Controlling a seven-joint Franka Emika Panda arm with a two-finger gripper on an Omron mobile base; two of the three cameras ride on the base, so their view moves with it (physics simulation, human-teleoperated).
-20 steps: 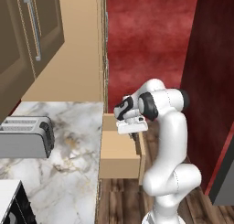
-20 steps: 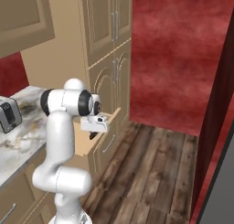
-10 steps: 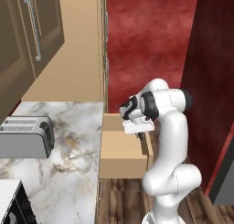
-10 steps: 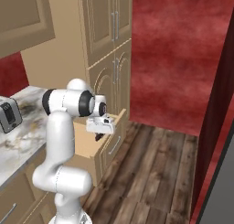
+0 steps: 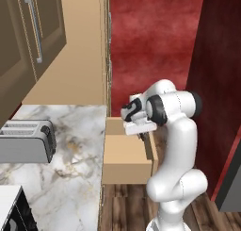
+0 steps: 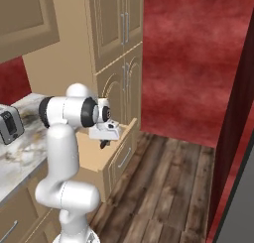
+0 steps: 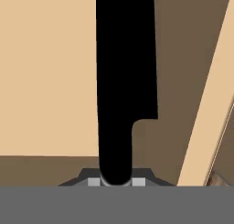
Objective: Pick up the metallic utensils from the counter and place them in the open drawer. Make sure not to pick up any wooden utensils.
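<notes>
in the left base view the hand (image 5: 141, 136) is seen over the open drawer (image 5: 126, 166), beside the bench (image 5: 70, 169). in the right base view likewise. in the hand view the knife (image 7: 124, 81) is clamped, level over the drawer.

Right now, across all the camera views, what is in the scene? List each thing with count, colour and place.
knife: one, black, gripped by its handle, blade level over the drawer floor
open drawer: one, light tan wood, pulled out beside the counter's end
counter: one, white-grey marble with tan veining, left of the drawer
toaster: one, silver-grey, on the counter
tall cabinet: one, tan, with metal handles, behind the drawer
floor: dark wood planks
wall: red
gripper: one, dark fingers on a white hand, closed on the knife above the drawer
</notes>
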